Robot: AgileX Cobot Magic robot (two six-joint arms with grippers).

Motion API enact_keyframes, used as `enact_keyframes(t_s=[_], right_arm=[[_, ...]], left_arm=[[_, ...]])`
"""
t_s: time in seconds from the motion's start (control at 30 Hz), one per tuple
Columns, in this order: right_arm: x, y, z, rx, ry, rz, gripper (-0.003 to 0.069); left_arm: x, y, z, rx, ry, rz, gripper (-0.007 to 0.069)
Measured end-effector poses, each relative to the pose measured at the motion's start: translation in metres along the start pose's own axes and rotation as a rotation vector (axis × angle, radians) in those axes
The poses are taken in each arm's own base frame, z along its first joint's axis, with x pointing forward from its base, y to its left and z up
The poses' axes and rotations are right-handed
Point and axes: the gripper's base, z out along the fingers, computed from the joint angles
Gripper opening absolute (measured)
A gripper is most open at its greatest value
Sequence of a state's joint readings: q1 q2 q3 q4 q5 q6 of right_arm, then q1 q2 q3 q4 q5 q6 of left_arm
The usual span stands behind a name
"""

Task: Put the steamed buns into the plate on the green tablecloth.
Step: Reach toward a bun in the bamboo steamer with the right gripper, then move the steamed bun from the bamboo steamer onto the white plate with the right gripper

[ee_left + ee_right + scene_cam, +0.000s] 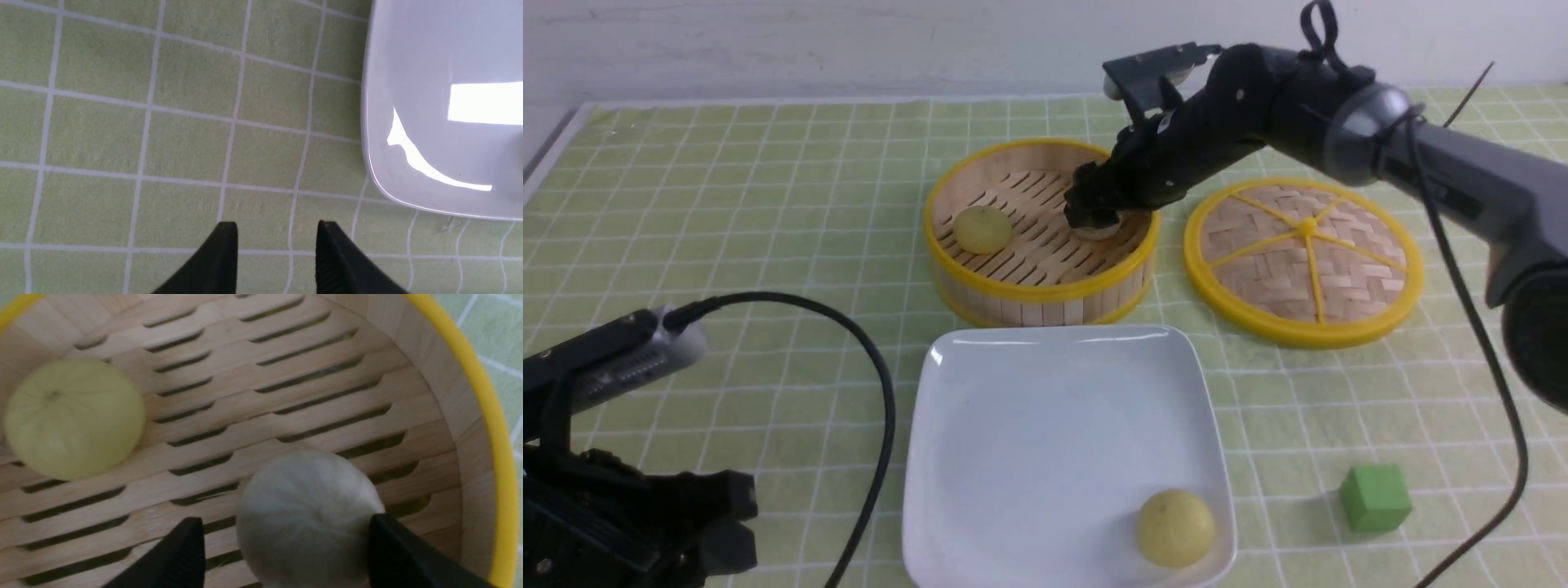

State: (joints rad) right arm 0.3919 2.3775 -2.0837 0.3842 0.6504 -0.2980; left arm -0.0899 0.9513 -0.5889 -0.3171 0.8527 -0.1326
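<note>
My right gripper (1094, 219) reaches down into the bamboo steamer (1045, 286). Its jaws are open and straddle the off-white steamed bun (306, 514); one finger touches the bun and the other stands a little apart from it. A pale yellow bun (983, 229) lies on the steamer's other side and also shows in the right wrist view (73, 416). Another pale yellow bun (1174, 527) lies in the near right corner of the white square plate (1013, 425). My left gripper (278, 226) is open and empty over the green tablecloth (122, 122), beside the plate's edge (380, 171).
The woven steamer lid (1303, 261) lies flat to the right of the steamer. A green cube (1376, 496) sits on the cloth to the right of the plate. The left arm's black cable (882, 408) loops beside the plate's left edge.
</note>
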Motion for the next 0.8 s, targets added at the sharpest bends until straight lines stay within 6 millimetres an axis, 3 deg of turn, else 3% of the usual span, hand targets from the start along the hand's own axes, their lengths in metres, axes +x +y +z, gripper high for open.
enact_keyframes(t_s=[0.1, 0.17, 0.23, 0.27, 0.3, 0.33, 0.4, 0.5, 0.53, 0.57, 0.63, 0.7, 0.8], right_arm=[[0.0, -0.001, 0.005, 0.004, -0.01, -0.001, 0.0466], [0.001, -0.001, 0.004, 0.002, 0.004, -0.004, 0.035], [-0.001, 0.0, -0.003, -0.008, 0.031, -0.009, 0.015], [-0.002, 0.0, -0.004, -0.01, 0.034, -0.01, 0.0132], [-0.006, 0.002, -0.013, -0.018, 0.045, -0.017, 0.0056], [-0.011, 0.007, -0.026, -0.033, 0.066, -0.027, 0.0026], [-0.022, 0.016, -0.057, -0.061, 0.093, -0.047, 0.0024], [-0.035, 0.035, -0.12, -0.105, 0.148, -0.083, 0.0024], [-0.034, 0.035, -0.12, -0.108, 0.161, -0.082, 0.0024], [-0.038, 0.042, -0.147, -0.121, 0.173, -0.087, 0.0024], [-0.034, 0.05, -0.174, -0.131, 0.193, -0.065, 0.0025], [-0.022, 0.056, -0.18, -0.14, 0.238, -0.041, 0.0025], [0.014, 0.064, -0.156, -0.176, 0.392, -0.008, 0.0027]], left_arm=[[0.0, 0.0, 0.0, 0.0, -0.003, 0.0, 0.0296], [0.0, 0.0, 0.0, 0.001, -0.004, 0.0, 0.0296], [0.0, 0.0, 0.0, 0.001, -0.004, 0.0, 0.0296], [0.0, 0.0, 0.0, 0.001, -0.004, 0.0, 0.0296], [0.0, 0.0, 0.0, 0.001, -0.004, 0.0, 0.0296], [0.0, 0.0, 0.0, 0.001, -0.004, 0.0, 0.0296], [0.0, 0.0, 0.0, 0.001, -0.004, 0.0, 0.0296], [0.0, 0.0, 0.0, 0.001, -0.005, 0.0, 0.0296], [0.0, 0.0, 0.0, 0.001, -0.005, 0.0, 0.0296], [-0.001, 0.0, 0.0, 0.001, -0.008, 0.0, 0.0296], [-0.001, 0.0, 0.0, 0.002, -0.015, 0.0, 0.0296], [-0.001, 0.0, 0.0, 0.0, -0.016, 0.002, 0.0296], [-0.002, 0.0, 0.0, 0.001, -0.018, 0.001, 0.0296]])
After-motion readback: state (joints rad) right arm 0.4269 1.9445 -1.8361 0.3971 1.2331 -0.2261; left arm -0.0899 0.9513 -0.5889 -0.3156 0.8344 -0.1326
